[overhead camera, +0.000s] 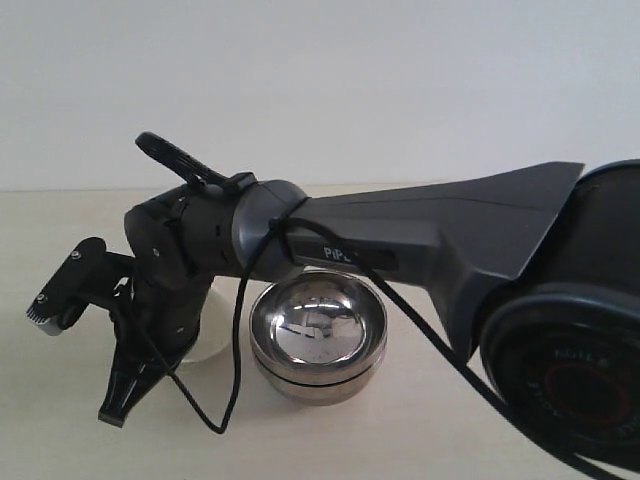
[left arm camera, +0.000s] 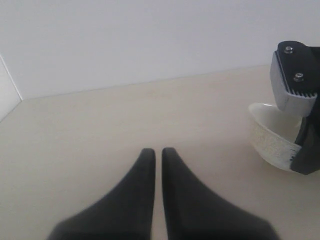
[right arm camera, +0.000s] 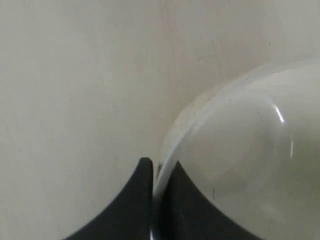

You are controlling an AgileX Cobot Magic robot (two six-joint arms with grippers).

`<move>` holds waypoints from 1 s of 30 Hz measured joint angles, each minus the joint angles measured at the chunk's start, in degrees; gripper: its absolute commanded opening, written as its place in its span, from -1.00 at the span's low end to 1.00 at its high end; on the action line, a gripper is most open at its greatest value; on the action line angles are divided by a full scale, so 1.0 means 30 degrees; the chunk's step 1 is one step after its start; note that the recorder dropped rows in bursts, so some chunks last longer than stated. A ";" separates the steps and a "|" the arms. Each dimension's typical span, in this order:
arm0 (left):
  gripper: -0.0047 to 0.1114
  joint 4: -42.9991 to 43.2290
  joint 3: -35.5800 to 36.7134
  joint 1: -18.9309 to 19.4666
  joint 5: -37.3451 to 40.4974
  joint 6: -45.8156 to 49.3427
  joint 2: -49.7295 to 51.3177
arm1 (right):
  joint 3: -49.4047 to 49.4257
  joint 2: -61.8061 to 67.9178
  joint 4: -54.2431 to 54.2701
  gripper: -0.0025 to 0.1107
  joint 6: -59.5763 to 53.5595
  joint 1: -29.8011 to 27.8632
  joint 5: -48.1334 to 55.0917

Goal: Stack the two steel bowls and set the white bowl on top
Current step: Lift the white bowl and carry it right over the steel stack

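The two steel bowls stand nested at the table's middle, the upper one [overhead camera: 318, 322] inside the lower one [overhead camera: 318, 385]. Just left of them sits the white bowl [overhead camera: 218, 330], mostly hidden behind my right arm [overhead camera: 400, 240], which reaches across from the right. My right gripper [right arm camera: 156, 167] is shut on the white bowl's [right arm camera: 250, 165] rim, one finger outside the wall and one inside. The left wrist view shows the white bowl [left arm camera: 272, 132] resting on the table with the right gripper's body over it. My left gripper [left arm camera: 157, 152] is shut and holds nothing, hovering over bare table away from the bowl.
The pale table [overhead camera: 60, 220] runs back to a white wall. A black cable [overhead camera: 235, 330] hangs from the right arm in front of the bowls. The right arm's base [overhead camera: 575, 370] fills the right foreground.
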 measured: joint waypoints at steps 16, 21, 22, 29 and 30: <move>-0.85 0.0000 0.0000 0.0000 0.0000 0.0000 0.0000 | -0.3786 0.0121 -0.3305 -0.96 0.0390 0.0238 0.4859; -0.85 0.0000 0.0000 0.0000 0.0000 0.0000 0.0000 | -0.5269 0.0121 -0.5072 -0.96 0.0345 0.0701 0.6368; -0.85 0.0000 0.0000 0.0000 0.0000 0.0000 0.0000 | -0.5721 0.0121 -0.5420 -0.96 0.0341 0.0781 0.6813; -0.85 0.0000 0.0000 0.0000 0.0000 0.0000 0.0000 | -0.7027 -0.1606 -0.5342 -0.96 0.1005 0.0810 0.8106; -0.85 0.0000 0.0000 0.0000 0.0000 0.0000 0.0000 | -0.7074 -0.2132 -0.5342 -0.96 0.1145 0.0810 0.8547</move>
